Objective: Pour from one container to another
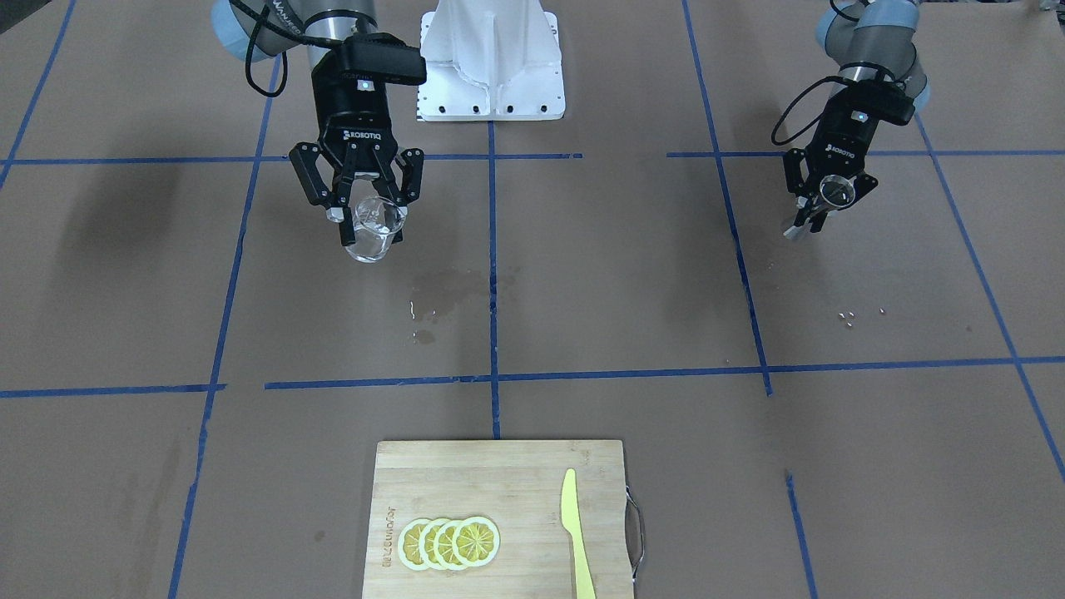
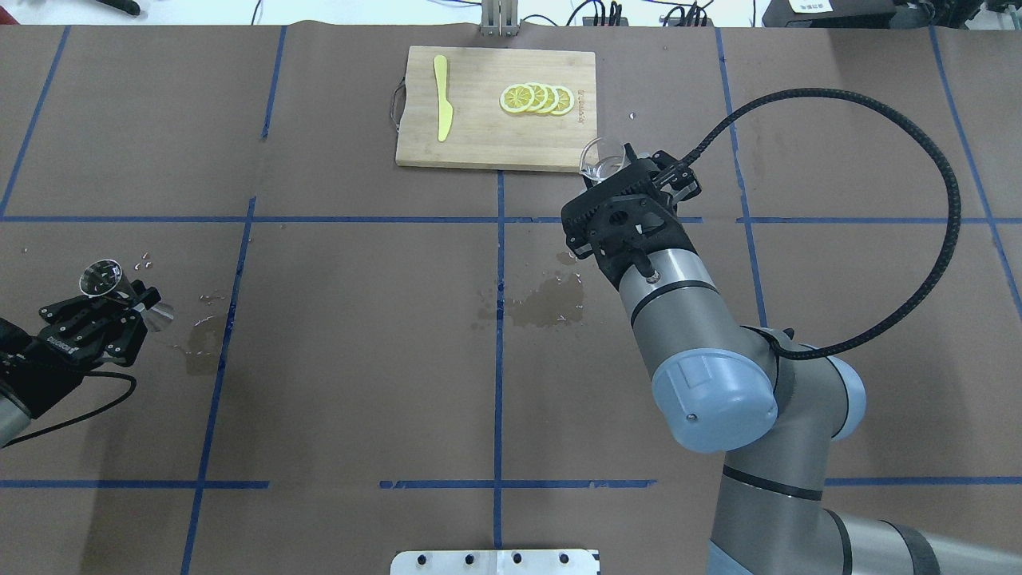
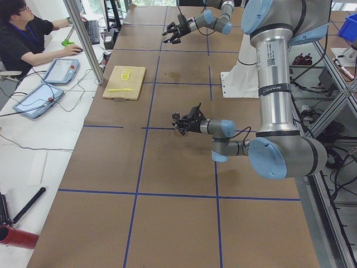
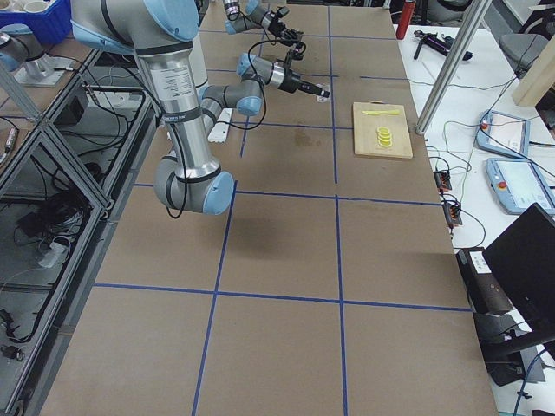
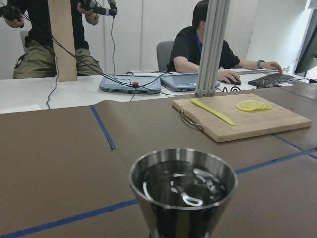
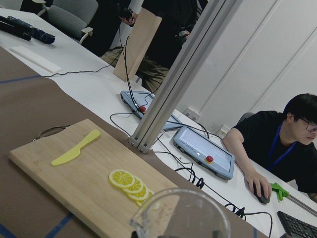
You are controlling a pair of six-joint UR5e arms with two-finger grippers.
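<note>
My right gripper point(image 1: 370, 226) is shut on the clear glass cup point(image 1: 372, 229), held above the table; in the overhead view the cup point(image 2: 600, 156) pokes out past the right gripper point(image 2: 616, 172), near the board's corner. Its rim point(image 6: 181, 218) fills the bottom of the right wrist view. Far across the table, my left gripper point(image 1: 819, 204) is shut on the waist of the steel jigger point(image 1: 834, 191), also held off the table point(image 2: 120, 291). In the left wrist view the jigger point(image 5: 183, 186) has clear liquid in its upper cone.
A bamboo cutting board point(image 1: 499, 466) with lemon slices point(image 1: 449, 542) and a yellow knife point(image 1: 574, 532) lies at the operators' edge. A wet patch point(image 1: 449, 287) marks the paper mid-table, droplets point(image 2: 204, 319) lie by the left gripper. The white base plate point(image 1: 491, 83) is at the robot's side.
</note>
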